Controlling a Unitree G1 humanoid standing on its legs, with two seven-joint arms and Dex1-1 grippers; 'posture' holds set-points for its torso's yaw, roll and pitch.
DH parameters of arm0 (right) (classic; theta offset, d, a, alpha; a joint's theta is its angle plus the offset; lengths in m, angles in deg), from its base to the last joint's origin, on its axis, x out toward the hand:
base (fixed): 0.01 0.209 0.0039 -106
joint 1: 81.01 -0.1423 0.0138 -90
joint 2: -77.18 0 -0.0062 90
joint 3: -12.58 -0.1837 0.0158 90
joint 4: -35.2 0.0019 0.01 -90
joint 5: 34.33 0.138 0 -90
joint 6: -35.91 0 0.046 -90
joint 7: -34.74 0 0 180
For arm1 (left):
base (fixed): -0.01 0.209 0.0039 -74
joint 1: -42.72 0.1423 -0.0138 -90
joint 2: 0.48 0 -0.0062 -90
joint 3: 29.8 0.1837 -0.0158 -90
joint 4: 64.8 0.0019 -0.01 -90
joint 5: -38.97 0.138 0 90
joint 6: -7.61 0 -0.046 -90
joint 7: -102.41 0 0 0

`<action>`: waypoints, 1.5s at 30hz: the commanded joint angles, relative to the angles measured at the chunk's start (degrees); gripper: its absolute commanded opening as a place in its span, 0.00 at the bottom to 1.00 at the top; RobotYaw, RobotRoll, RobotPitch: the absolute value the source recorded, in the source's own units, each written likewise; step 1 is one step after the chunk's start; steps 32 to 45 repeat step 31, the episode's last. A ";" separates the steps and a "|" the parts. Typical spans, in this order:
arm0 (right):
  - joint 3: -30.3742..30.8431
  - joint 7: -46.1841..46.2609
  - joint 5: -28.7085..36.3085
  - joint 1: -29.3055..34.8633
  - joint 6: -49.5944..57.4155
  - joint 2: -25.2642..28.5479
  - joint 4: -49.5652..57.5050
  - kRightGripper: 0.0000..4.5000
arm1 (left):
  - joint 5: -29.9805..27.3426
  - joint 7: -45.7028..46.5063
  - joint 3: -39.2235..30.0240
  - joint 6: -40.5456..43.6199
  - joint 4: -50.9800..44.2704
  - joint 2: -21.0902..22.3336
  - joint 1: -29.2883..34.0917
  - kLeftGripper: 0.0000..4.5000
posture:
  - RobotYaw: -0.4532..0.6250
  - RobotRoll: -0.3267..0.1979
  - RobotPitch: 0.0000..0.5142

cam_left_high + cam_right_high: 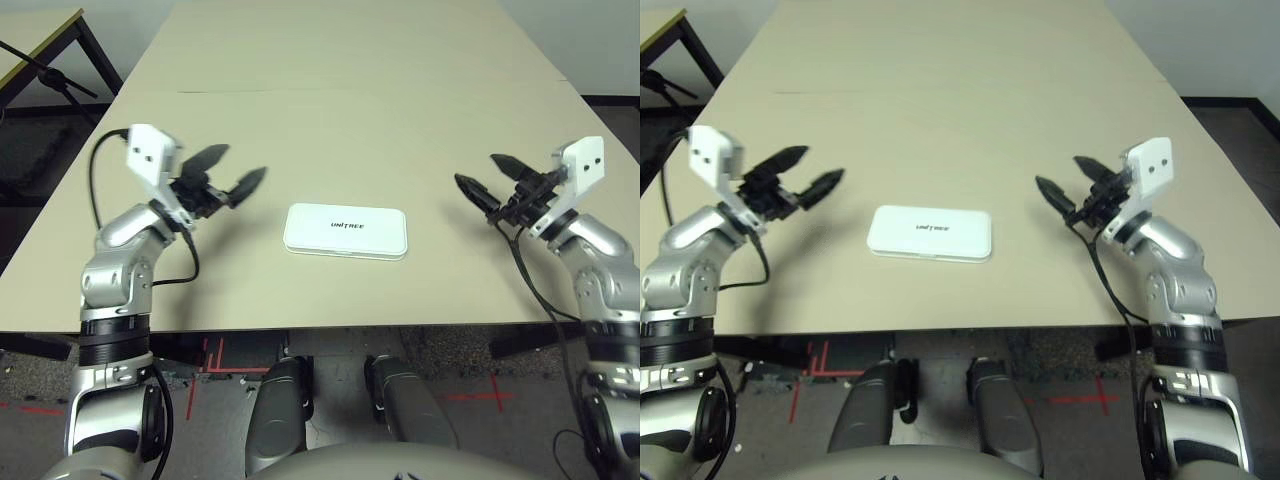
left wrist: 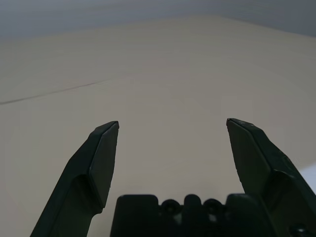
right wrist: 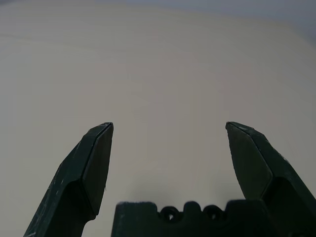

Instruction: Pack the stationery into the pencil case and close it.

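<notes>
The white UNITREE pencil case (image 1: pixel 345 230) lies flat near the centre of the frame on the desk (image 1: pixel 330 120), lid down; its contents are hidden; packing looks finished, with nothing evident left to do; the left tool (image 1: pixel 238 170), left of centre, and the right tool (image 1: pixel 476 170), towards the right edge, both stand spread and empty.

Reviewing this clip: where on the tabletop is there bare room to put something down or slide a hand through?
Beyond the white case, the table is bare to its far edge. Free strips also lie between the case and the near edge, and between it and each hand. It is tightest beneath the left hand and right hand, both open.
</notes>
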 commanded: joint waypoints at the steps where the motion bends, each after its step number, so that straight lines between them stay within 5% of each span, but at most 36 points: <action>1: -1.91 4.81 -2.68 -2.53 -5.07 0.14 -7.37 1.00 | 1.63 3.78 -1.63 -3.72 3.17 -0.35 2.09 1.00 | 0.38 0.62 0.28; 17: -3.65 11.58 -4.95 -11.72 -14.06 2.60 -26.75 1.00 | 5.05 17.48 -2.56 -17.74 16.50 -3.10 -0.46 1.00 | 0.35 0.62 0.36; 45: -3.49 12.06 -5.43 -13.32 -14.46 5.00 -30.49 1.00 | 4.92 18.27 0.11 -18.78 18.66 -4.34 -2.87 1.00 | 0.30 0.62 0.43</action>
